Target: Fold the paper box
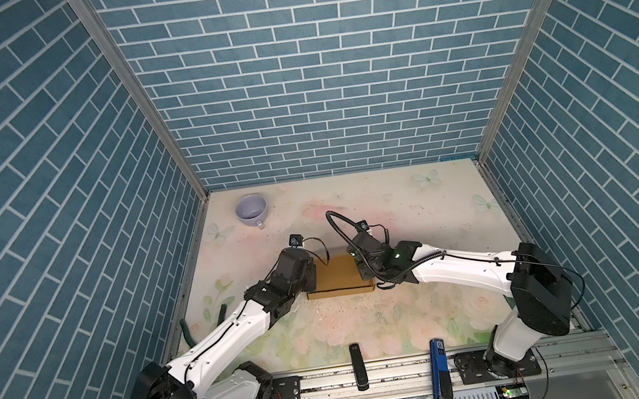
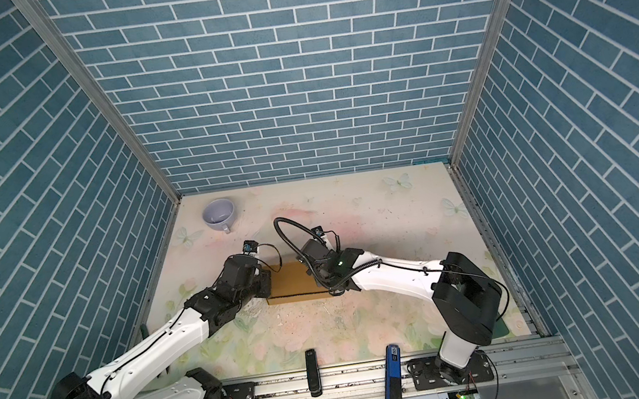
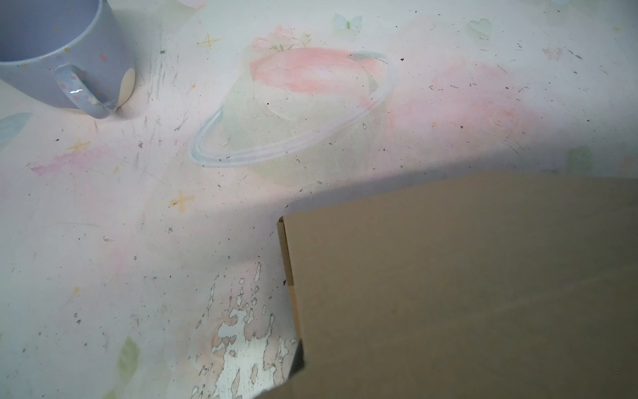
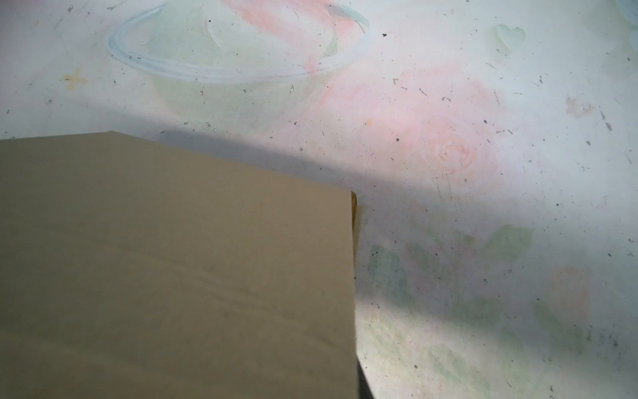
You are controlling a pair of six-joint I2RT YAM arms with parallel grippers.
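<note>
Blue brick-patterned walls enclose a pastel floral desk [image 1: 368, 324]. At the far left, towards the back, a lavender mug [image 1: 251, 210] stands upright, well apart from everything else. Nearer the middle, the left claw [image 1: 312, 280] sits at the left end of the paper box [image 1: 340, 275] with its jaws closed. Whether they pinch cardboard is hidden under the wrist. The paper box lies mid-desk between both arms, a shallow tan rectangle with its lid panel flat on top and a dark gap along the front edge in both top views. The right claw [image 1: 364, 272] is at its right end, and I cannot tell whether its jaws are open or closed. Each wrist view shows a lid corner over the desk, the left one also the mug.
</note>
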